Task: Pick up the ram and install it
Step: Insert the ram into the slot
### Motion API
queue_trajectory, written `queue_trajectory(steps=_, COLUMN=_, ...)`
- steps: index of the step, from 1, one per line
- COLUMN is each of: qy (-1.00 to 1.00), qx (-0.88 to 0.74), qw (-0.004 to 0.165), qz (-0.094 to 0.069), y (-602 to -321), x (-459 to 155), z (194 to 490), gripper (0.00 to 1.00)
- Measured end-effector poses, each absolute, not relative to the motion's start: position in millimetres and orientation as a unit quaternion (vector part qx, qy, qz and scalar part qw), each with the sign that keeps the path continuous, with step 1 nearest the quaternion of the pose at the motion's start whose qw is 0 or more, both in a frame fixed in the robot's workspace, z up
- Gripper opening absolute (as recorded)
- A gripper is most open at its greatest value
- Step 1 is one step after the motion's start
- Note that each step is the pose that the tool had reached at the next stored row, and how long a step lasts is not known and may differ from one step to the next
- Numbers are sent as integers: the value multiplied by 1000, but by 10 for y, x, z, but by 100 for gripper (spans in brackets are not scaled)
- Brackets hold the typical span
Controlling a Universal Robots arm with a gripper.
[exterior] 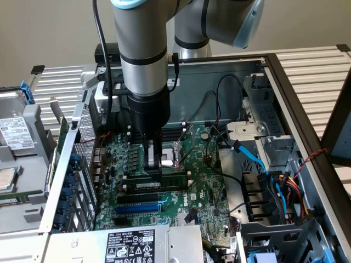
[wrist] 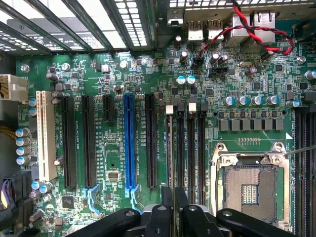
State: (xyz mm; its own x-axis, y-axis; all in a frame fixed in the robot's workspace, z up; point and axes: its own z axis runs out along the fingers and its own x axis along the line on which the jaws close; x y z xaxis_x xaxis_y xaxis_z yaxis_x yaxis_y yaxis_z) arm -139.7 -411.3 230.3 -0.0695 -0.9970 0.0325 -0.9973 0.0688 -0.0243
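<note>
One robot arm reaches straight down into an open computer case (exterior: 285, 87) that lies on its side, so the motherboard (exterior: 203, 181) faces up and every slot can be met from above. The gripper (exterior: 154, 162) sits at the centre of the exterior view, low over the board, just beside the silver processor socket (exterior: 175, 153). Directly under its tip lies the ram (exterior: 159, 185), a long dark-green stick with a small white label, running left to right across the middle of the frame among the memory slots. The jaws stand partly closed on either side of the stick's upper edge; from here I cannot tell whether they truly clamp it or only flank it.

In the wrist view the gripper (wrist: 174, 213) shows at the bottom centre, its two dark fingers (wrist: 160, 217) close together around a thin edge, lined up with the black memory slots (wrist: 190, 148). A blue expansion slot (wrist: 129, 143) stands left of centre, apart from the work.
</note>
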Motion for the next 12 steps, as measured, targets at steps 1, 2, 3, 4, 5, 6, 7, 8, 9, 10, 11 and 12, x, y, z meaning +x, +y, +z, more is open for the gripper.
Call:
queue_trajectory(steps=1, qy=-731, qx=682, qw=4, qz=20, y=-4113, x=-1398, z=2303, gripper=17)
queue_trajectory(steps=2, qy=-731, qx=682, qw=4, qz=20, y=-4113, x=-1398, z=2303, gripper=17)
queue_trajectory(steps=3, qy=-731, qx=682, qw=4, qz=20, y=-4113, x=-1397, z=2303, gripper=17)
queue_trajectory(steps=4, qy=-731, qx=682, qw=4, qz=20, y=-4112, x=-1397, z=2304, gripper=17)
queue_trajectory(steps=5, qy=-731, qx=682, qw=4, qz=21, y=-4112, x=-1397, z=2306, gripper=17)
queue_trajectory(steps=6, qy=-731, qx=682, qw=4, qz=21, y=-4112, x=-1397, z=2309, gripper=17)
queue_trajectory(steps=7, qy=-731, qx=682, qw=4, qz=21, y=-4112, x=-1397, z=2313, gripper=17)
queue_trajectory(steps=8, qy=-731, qx=682, qw=5, qz=22, y=-4113, x=-1397, z=2321, gripper=17)
queue_trajectory(steps=9, qy=-731, qx=682, qw=5, qz=22, y=-4112, x=-1397, z=2326, gripper=17)
queue_trajectory(steps=10, qy=-731, qx=682, qw=6, qz=23, y=-4112, x=-1397, z=2331, gripper=17)
queue_trajectory(steps=11, qy=-731, qx=682, qw=6, qz=23, y=-4113, x=-1397, z=2331, gripper=17)
queue_trajectory(steps=12, qy=-731, qx=682, qw=6, qz=23, y=-4113, x=-1398, z=2331, gripper=17)
